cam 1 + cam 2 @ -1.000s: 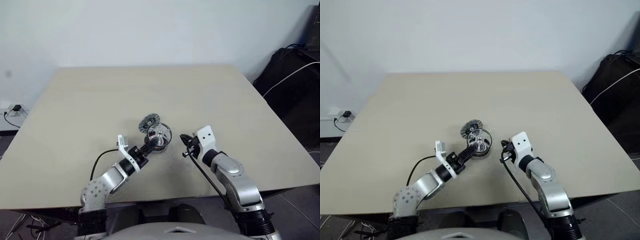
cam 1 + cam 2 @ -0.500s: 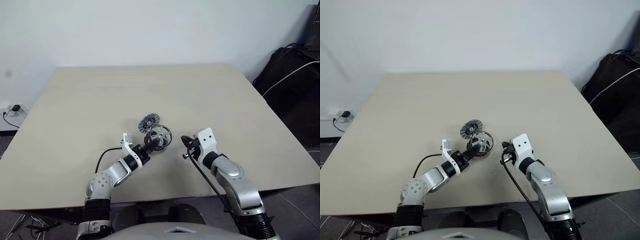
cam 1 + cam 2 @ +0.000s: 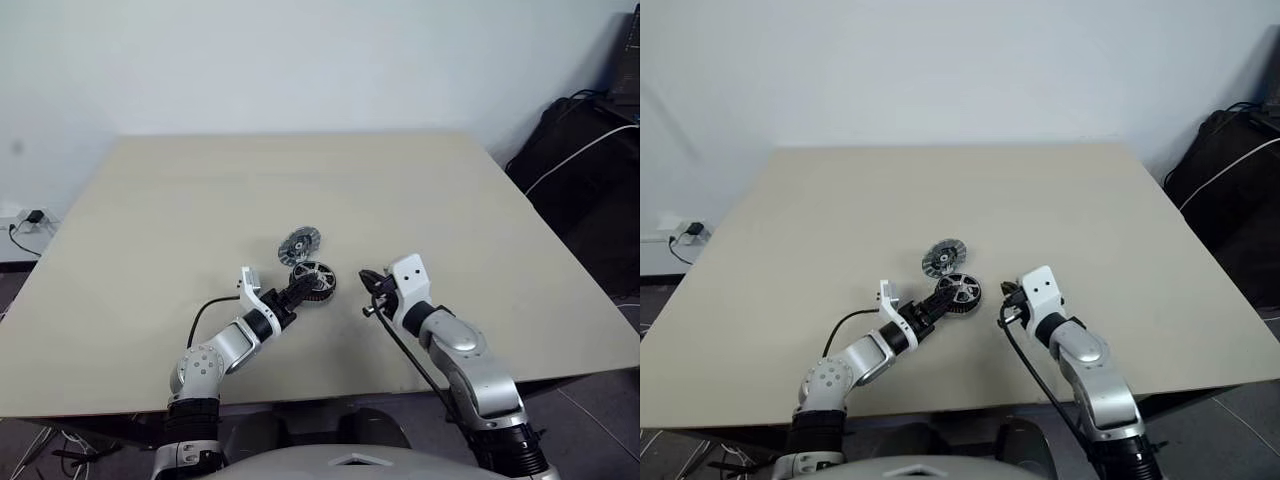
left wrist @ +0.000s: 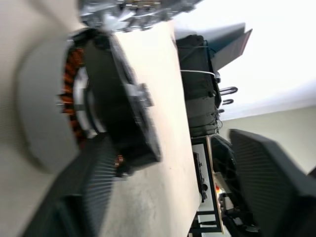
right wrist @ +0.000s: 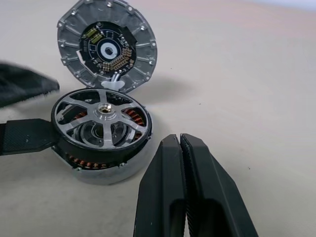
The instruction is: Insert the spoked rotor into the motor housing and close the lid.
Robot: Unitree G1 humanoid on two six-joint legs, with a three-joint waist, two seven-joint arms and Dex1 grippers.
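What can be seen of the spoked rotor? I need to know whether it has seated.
The spoked rotor is a dark ring with silvery spokes running to a central hub. It sits in the top of the motor housing, slightly tilted, with copper-orange coils visible through the spokes and beneath its rim. The left pincer stands open at its edge, one finger by the rim and the other above it. The lid lies behind, off.
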